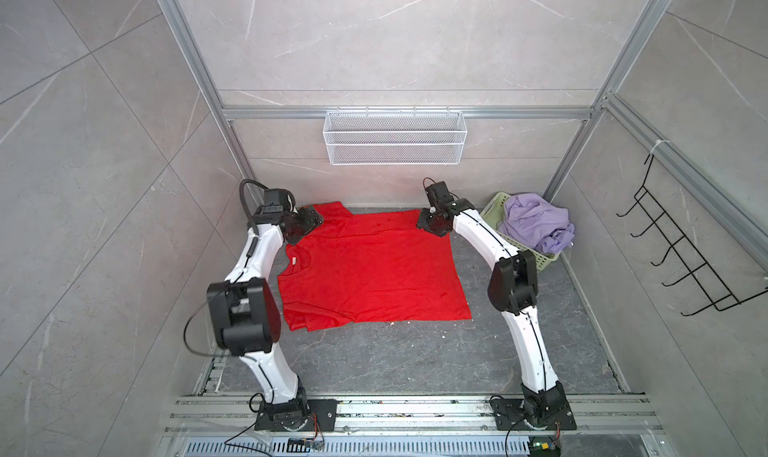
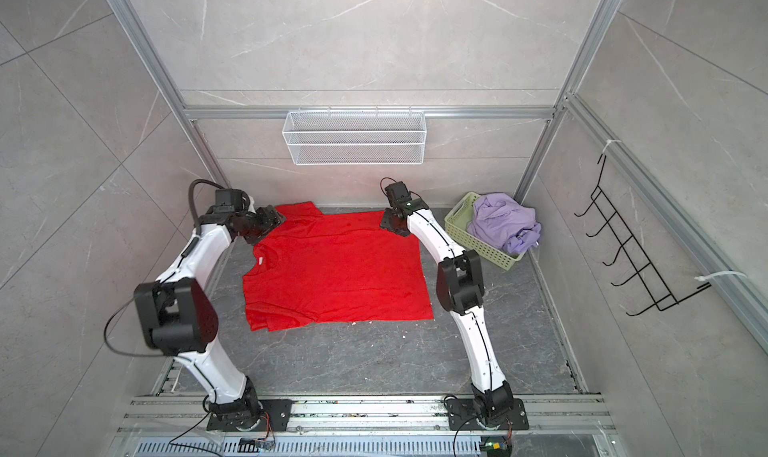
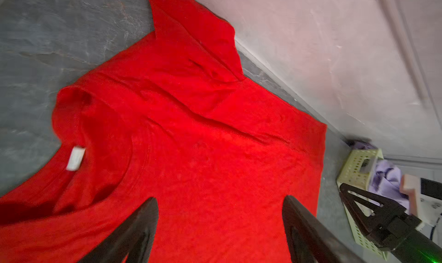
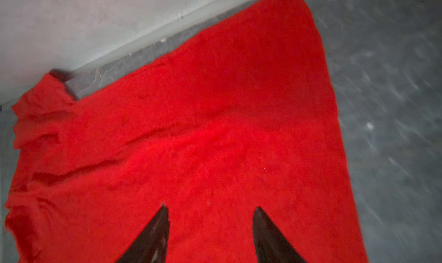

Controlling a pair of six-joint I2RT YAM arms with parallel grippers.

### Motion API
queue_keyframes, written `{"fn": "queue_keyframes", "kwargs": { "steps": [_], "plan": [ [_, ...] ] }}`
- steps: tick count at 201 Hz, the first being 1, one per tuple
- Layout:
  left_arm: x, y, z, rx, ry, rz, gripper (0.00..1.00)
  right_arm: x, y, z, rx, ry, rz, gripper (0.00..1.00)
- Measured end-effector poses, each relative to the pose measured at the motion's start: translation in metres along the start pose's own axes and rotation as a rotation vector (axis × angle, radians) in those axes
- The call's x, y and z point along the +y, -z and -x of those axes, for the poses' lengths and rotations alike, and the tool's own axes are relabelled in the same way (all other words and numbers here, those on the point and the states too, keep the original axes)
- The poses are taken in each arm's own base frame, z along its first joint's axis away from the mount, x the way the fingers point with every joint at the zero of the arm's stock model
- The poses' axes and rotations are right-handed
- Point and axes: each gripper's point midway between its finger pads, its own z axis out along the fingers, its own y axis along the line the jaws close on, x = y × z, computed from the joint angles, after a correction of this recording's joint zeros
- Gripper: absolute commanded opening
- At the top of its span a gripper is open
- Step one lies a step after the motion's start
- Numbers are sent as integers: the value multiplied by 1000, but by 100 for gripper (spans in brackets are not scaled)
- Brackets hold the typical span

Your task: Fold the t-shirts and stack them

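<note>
Left gripper [image 3: 220, 202] is up at the far sleeve end of the red t-shirt [image 1: 370, 276], jaws spread wide. Nothing sits between them, only red cloth showing below the gap. The white neck label [image 3: 76, 159] lies off to one side of those jaws, inside the collar. The sleeve runs out ahead of them toward the back wall [image 1: 395, 185].

Right gripper [image 4: 210, 206] is over at the shirt's far hem corner, fingers parted more narrowly, with no fold pinched between them. The tips are clear of the fabric.

The tee lies spread flat on the dark stone tabletop [image 1: 415, 359]. It reaches from one set of jaws across to the other, with a few creases between.

On the outer side of the right jaws, past that arm, sits the pale green lattice basket [image 1: 492, 210]. The lilac t-shirt [image 1: 536, 222] is heaped crumpled in it, spilling over the rim, apart from both grippers.
</note>
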Motion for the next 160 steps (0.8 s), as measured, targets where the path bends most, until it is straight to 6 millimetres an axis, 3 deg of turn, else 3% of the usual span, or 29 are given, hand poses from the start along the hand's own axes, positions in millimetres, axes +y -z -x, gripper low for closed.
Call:
{"fn": "queue_keyframes", "kwargs": {
  "steps": [13, 32, 76, 116, 135, 160],
  "plan": [
    [7, 27, -25, 12, 9, 29, 82, -7, 27, -21, 9, -32, 27, 58],
    [33, 57, -74, 81, 47, 125, 80, -26, 57, -63, 47, -101, 58, 58],
    [84, 97, -181, 252, 193, 276, 60, -79, 67, -144, 177, -183, 11, 58],
    [121, 102, -253, 343, 341, 354, 52, -96, 83, -166, 190, -185, 4, 58],
    [132, 94, -268, 374, 383, 386, 51, -97, 91, -168, 176, -187, 17, 58],
    [139, 80, -271, 389, 397, 400, 50, -99, 101, -171, 164, -186, 28, 59]
  ]
}}
